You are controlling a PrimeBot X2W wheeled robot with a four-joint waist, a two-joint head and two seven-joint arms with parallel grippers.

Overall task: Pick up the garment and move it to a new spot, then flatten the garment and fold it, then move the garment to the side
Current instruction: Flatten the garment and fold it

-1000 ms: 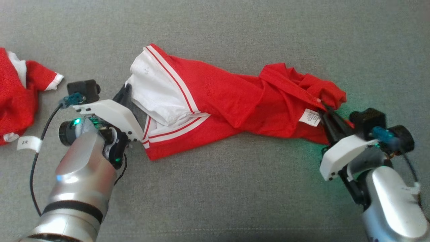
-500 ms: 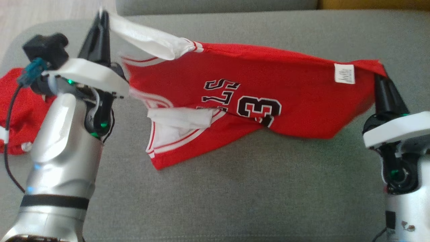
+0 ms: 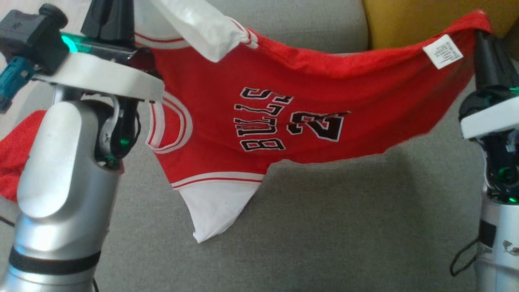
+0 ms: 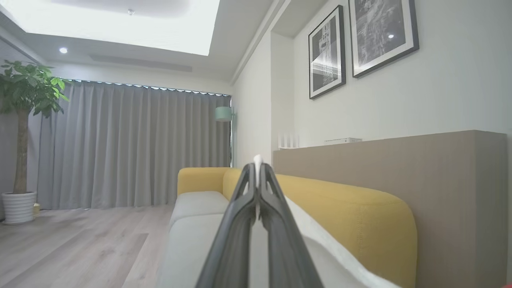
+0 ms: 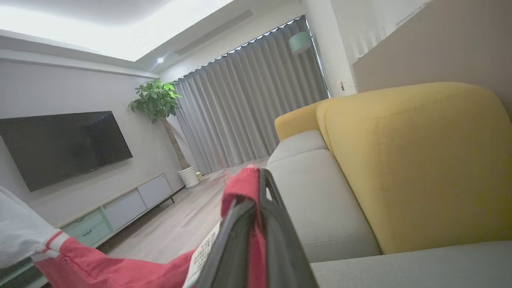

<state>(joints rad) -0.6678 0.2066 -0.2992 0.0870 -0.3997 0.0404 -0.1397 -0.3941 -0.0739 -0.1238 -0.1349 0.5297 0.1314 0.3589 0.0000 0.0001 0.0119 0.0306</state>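
The garment (image 3: 284, 93) is a red jersey with white trim and black lettering, hanging stretched in the air between my two grippers above the grey sofa seat. My left gripper (image 4: 257, 168) is shut on a white edge of the garment at the upper left; its dark fingers (image 3: 107, 18) rise at the top left of the head view. My right gripper (image 5: 256, 178) is shut on the red hem beside the white care label (image 3: 442, 50); its fingers (image 3: 488, 61) stand at the upper right. A white panel (image 3: 215, 209) dangles lowest.
A second red garment (image 3: 16, 158) lies on the sofa seat (image 3: 324, 227) at the far left. The yellow backrest (image 3: 405, 20) runs behind. A plant, curtains, a wall television and wood floor lie beyond the sofa.
Both grippers have lifted the garment off the seat and spread it wide, so it now hangs with its lettering showing. The head camera has tilted up, bringing the yellow backrest into view.
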